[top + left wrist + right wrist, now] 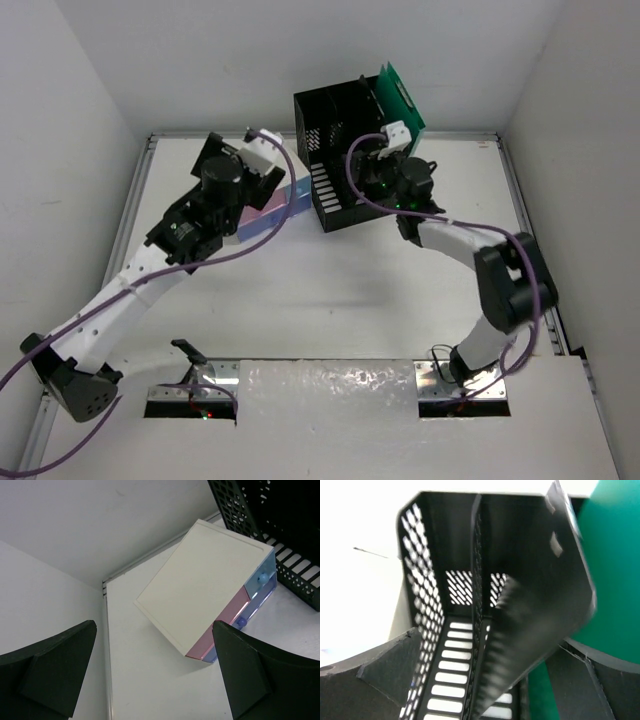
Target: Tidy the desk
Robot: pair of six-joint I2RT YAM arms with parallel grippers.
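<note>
Two grippers hang over the flat white desk, which lies beneath everything. The left gripper gapes above a cream-topped box with pink and blue drawers. The right gripper, fingers parted, hovers over a black perforated file rack beside a smooth green sheet.

Your left arm reaches forward, elbow bent; left claw jaws stand wide apart. Your right arm doubles back inward; right claw likewise spread.
</note>
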